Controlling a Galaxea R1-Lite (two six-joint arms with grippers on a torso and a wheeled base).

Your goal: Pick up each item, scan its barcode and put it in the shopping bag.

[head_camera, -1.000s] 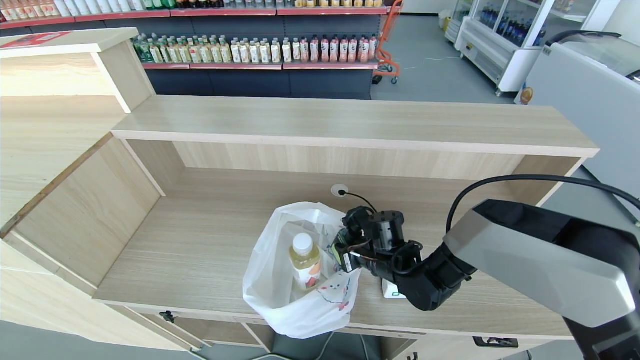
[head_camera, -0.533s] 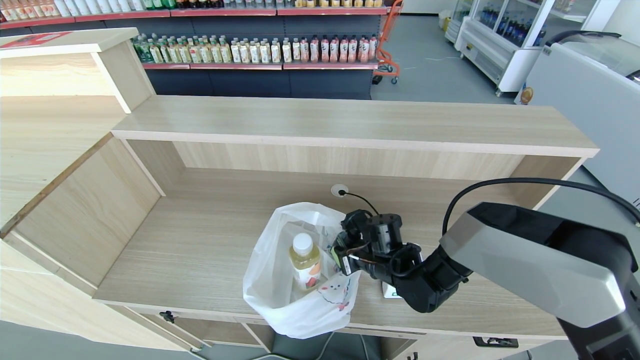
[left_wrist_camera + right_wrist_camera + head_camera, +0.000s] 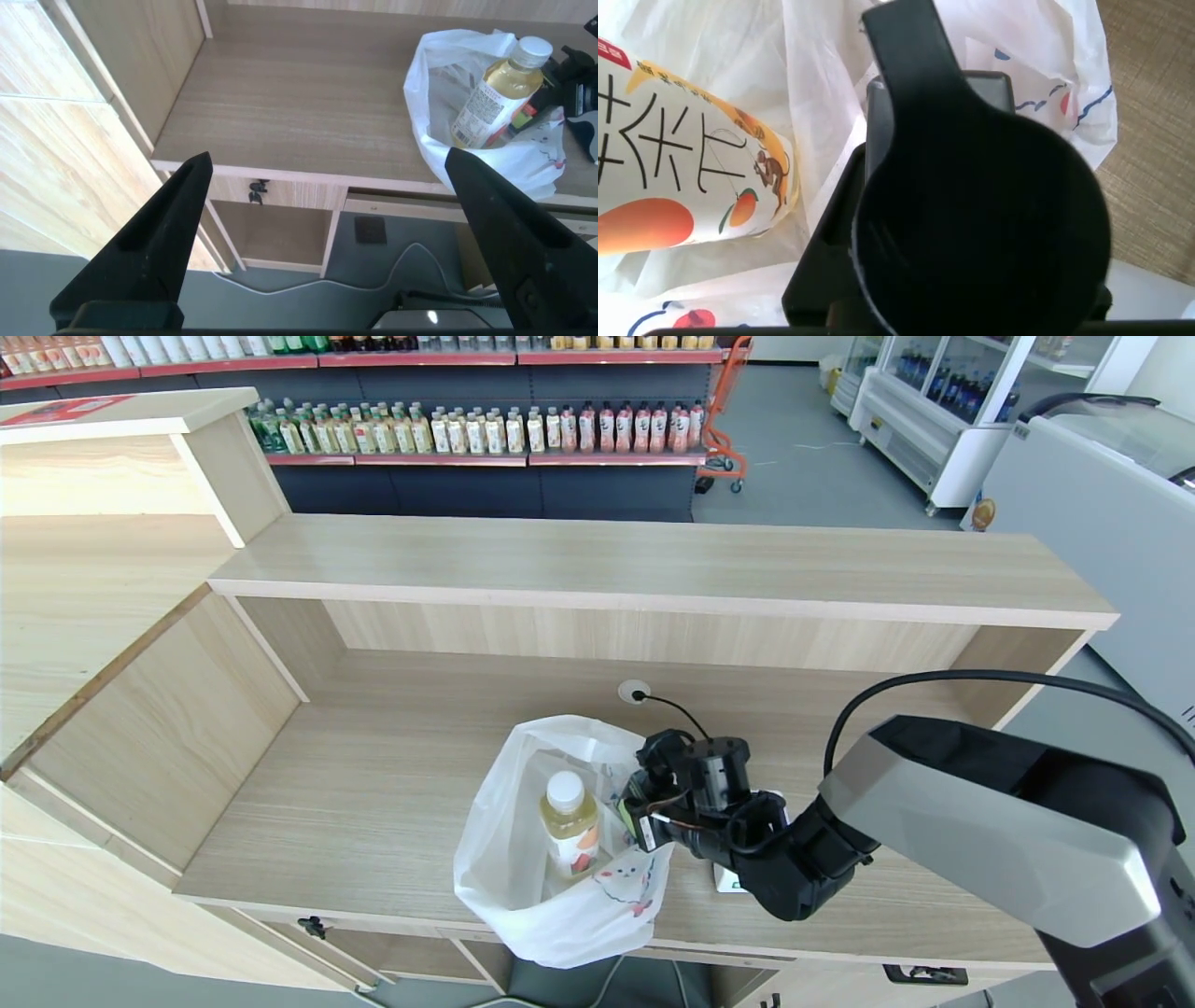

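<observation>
A white shopping bag (image 3: 560,905) stands open at the counter's front edge, and a yellow-drink bottle (image 3: 569,817) with a white cap stands upright inside it. My right gripper (image 3: 653,812) hangs at the bag's right rim, shut on a black barcode scanner (image 3: 698,767) whose cable runs back to a hole in the counter. In the right wrist view the scanner (image 3: 971,215) is right in front, with the bottle's label (image 3: 682,187) and the bag (image 3: 1036,56) behind it. My left gripper (image 3: 336,233) is open and holds nothing, below and in front of the counter, left of the bag (image 3: 439,140).
A white box sits on the counter (image 3: 355,803) just right of the bag, under my right arm. The cable hole (image 3: 634,692) is behind the bag. A raised ledge (image 3: 653,565) and side walls enclose the counter. A drawer handle (image 3: 258,190) shows under the front edge.
My right arm with the scanner has shifted slightly left toward the bag's rim, then held almost still. Bag and bottle have not moved.
</observation>
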